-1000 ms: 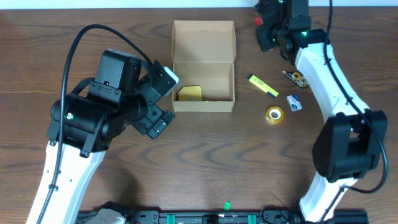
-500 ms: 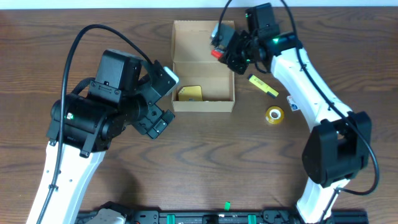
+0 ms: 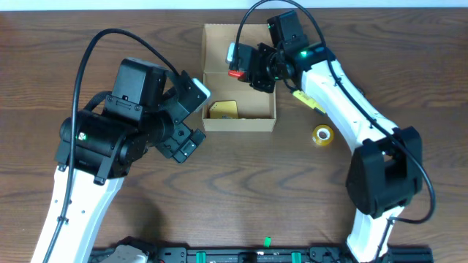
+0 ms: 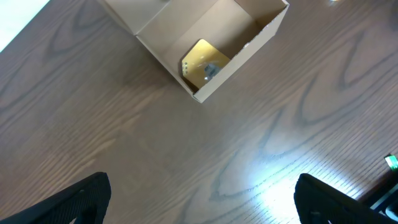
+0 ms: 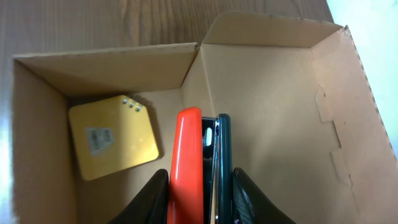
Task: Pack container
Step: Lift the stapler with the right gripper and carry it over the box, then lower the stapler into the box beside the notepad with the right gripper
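Cardboard box (image 3: pixel 219 44) lies open with a yellow card (image 5: pixel 112 143) inside; above the box the right claw (image 5: pixel 200 190) pinches a red-and-dark item (image 5: pixel 186 149), left claw (image 4: pixel 202 199) beside the box is spread

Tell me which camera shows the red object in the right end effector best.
Right wrist: the red object fills the centre, clamped in the right end effector over the container. Overhead shows only a small red spot; left wrist misses it.

- The left arm (image 3: pixel 88 146) is bent at the elbow, its wrist angled rightward.
- The left gripper (image 3: pixel 194 117) has its jaws spread wide.
- The right arm (image 3: pixel 344 102) reaches forward and leftward.
- The right gripper (image 5: pixel 202 196) points downward and pinches a slim red-and-dark item (image 5: pixel 188 155).
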Motion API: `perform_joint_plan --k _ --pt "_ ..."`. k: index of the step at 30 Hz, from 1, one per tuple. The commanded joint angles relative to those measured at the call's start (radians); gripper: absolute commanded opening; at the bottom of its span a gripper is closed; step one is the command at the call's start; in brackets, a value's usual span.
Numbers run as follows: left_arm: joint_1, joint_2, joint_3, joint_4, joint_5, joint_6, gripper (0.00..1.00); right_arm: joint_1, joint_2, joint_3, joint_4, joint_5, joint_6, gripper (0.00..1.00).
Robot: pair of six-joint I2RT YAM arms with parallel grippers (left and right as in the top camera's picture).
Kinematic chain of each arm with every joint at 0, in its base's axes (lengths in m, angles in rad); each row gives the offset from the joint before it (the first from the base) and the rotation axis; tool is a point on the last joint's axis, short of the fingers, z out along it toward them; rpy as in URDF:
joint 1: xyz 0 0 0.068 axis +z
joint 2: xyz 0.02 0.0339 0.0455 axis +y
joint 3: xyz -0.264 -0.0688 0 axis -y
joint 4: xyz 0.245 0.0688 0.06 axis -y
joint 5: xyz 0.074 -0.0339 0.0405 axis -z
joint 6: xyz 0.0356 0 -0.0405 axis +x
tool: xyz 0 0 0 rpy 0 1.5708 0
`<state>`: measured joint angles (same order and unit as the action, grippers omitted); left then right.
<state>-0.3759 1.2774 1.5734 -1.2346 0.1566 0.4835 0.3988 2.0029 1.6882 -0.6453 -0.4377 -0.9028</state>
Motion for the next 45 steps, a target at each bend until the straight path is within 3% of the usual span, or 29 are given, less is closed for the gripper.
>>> perform_joint_plan --k 1,45 --pt "0.003 -0.002 0.03 -0.003 -0.003 0.01 0.95 0.03 0.025 0.011 0.009 -0.029 -0.049 0.01" --pt "0.002 -0.002 0.03 -0.003 -0.003 0.01 0.95 0.087 0.182 0.011 0.127 -0.041 -0.101 0.01"
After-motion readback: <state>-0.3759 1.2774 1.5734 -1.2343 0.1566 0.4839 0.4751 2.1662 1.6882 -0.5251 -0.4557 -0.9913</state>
